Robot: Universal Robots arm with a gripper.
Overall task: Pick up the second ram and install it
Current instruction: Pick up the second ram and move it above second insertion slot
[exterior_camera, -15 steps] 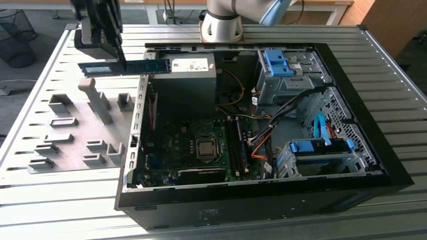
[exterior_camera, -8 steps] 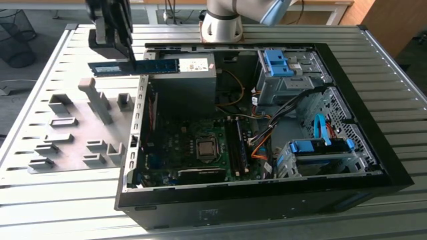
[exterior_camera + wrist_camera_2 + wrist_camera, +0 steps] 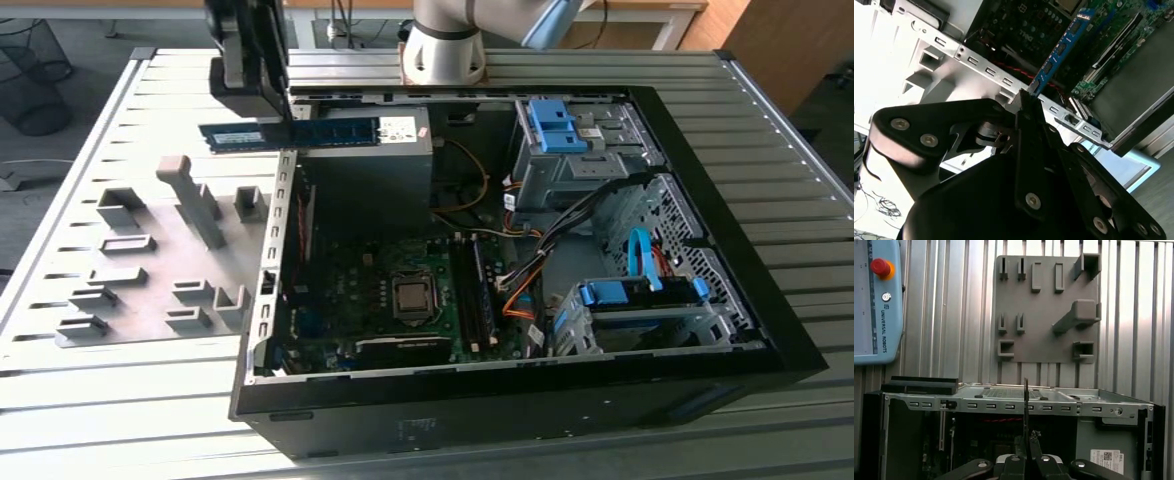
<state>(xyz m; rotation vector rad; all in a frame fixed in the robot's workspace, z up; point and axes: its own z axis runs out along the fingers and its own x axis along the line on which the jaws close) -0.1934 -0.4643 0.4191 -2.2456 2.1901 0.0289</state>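
We see the claw (image 3: 259, 102) closed on the second ram (image 3: 287, 133), pinching its upper edge; its upper body is cut off at the frame edge in the exterior view; the stick hangs level in the air, across the far end of the open computer case (image 3: 534, 420) wall on the exterior view's left; in the first wrist view the ram is edge-on and its gripped part is hidden between the fingers (image 3: 1026, 117); chips and label are hard to make out there; a grey holder plate (image 3: 160, 255) lies on the table (image 3: 134, 400) beside the case, on the exterior view's left; the memory slots inside are too dark to tell.
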